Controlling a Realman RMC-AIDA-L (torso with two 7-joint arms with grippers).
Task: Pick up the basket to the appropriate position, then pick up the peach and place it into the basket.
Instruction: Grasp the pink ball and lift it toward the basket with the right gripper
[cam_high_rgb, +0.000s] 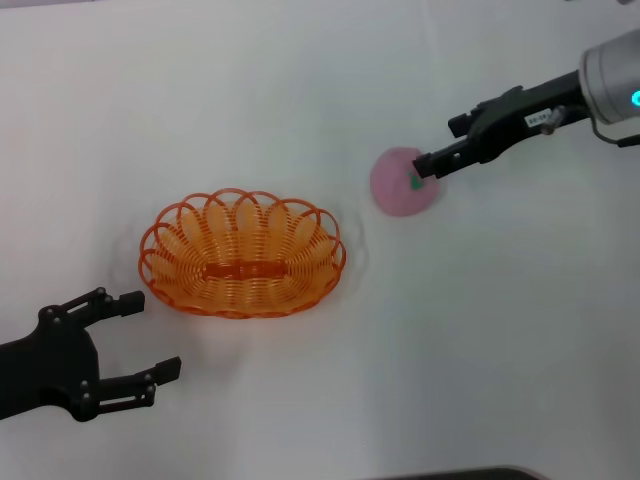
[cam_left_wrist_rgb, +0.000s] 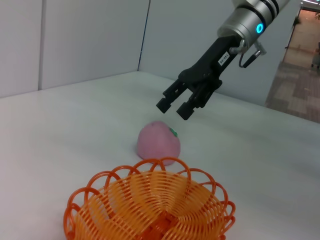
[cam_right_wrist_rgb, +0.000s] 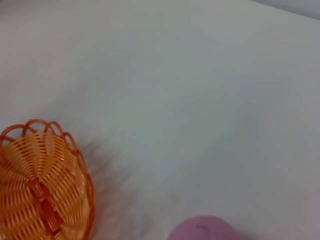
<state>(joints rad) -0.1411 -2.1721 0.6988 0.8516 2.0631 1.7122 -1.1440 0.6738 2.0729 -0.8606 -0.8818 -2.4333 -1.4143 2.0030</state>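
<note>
The orange basket stands upright on the white table, left of the middle. It also shows in the left wrist view and the right wrist view. The pink peach lies on the table to the basket's right, apart from it, with its green leaf mark up; it also shows in both wrist views. My right gripper hovers open just above the peach, not touching it. My left gripper is open and empty, near the basket's front left.
The white table stretches all round the two objects. Pale wall panels stand beyond its far edge in the left wrist view. A dark strip shows at the table's front edge.
</note>
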